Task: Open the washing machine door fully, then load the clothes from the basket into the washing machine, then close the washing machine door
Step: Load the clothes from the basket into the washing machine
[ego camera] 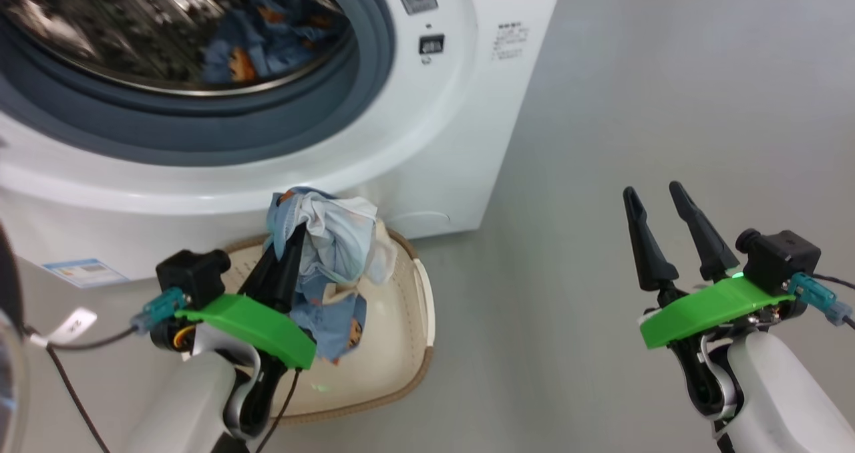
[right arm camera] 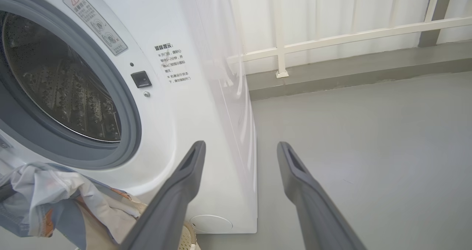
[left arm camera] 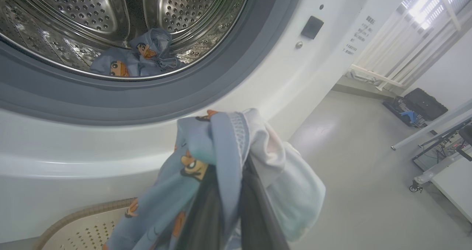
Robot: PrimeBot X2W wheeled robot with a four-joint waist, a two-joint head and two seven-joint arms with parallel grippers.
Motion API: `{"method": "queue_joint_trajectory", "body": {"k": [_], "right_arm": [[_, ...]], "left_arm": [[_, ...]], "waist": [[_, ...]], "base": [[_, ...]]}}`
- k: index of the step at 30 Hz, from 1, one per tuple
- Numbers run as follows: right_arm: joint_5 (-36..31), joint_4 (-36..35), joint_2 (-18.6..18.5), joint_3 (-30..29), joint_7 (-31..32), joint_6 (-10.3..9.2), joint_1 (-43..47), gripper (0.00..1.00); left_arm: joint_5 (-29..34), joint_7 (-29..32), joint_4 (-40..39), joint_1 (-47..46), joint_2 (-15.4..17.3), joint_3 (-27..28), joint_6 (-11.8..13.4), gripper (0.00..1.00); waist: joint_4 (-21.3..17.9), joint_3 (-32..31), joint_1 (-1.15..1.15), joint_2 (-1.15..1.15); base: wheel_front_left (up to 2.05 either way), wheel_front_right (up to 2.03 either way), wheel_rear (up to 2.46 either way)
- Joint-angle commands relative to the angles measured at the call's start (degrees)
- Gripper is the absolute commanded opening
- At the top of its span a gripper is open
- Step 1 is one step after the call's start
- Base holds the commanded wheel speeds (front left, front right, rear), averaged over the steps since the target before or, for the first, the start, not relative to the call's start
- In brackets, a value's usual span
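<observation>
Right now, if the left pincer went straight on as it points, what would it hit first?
Probably the washing machine, on its white front just below the grey gasket. The left pincer is shut on the clothes; depth is unclear.

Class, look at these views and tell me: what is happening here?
The robot is loading laundry. Its left gripper is shut on a bundle of clothes held above the basket, in front of the open washing machine. One blue garment already lies in the drum. The right gripper hangs open and empty, off to the side.
</observation>
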Motion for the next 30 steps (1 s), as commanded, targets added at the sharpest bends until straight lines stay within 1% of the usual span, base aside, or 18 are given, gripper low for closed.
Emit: {"method": "queue_joint_trajectory", "body": {"k": [1,2,5,10,20,30], "right_arm": [[0.32,-0.97,-0.80,1.22,-0.46,0.26,1.21,1.00],[0.48,-0.76,-1.00,1.20,-0.46,0.26,1.68,1.00],[0.71,-0.54,-1.27,1.23,-0.46,0.26,2.34,1.00],[1.09,-0.29,-1.59,1.77,-0.46,0.26,2.82,1.00],[1.74,-0.16,-2.90,2.35,-0.46,0.26,3.35,1.00],[2.23,0.04,-3.76,3.26,-0.46,0.26,3.36,1.00]], "left_arm": [[2.05,-0.59,-3.43,1.33,0.67,3.60,0.48,0.00],[3.81,-0.59,-5.72,2.96,0.25,5.47,0.61,0.00],[6.55,-0.59,-9.15,5.08,-0.28,8.45,1.12,0.00],[10.23,-0.60,-13.15,9.19,-1.28,13.19,1.65,0.00],[15.57,-0.60,-16.24,13.09,-2.73,17.86,1.54,0.00],[19.00,-0.60,-17.67,13.63,-4.29,20.83,0.80,0.00]], "waist": [[2.39,-3.77,0.00,0.00],[2.78,-4.74,0.00,0.00],[3.30,-5.93,0.00,0.00],[3.59,-7.16,0.00,0.00],[3.89,-8.29,0.00,0.00],[3.36,-8.86,0.00,0.00]], "base": [[0.00,0.00,0.00],[0.00,0.00,0.00],[0.00,0.00,0.00],[0.00,0.00,0.00],[0.00,0.00,0.00],[0.00,0.00,0.00]]}}
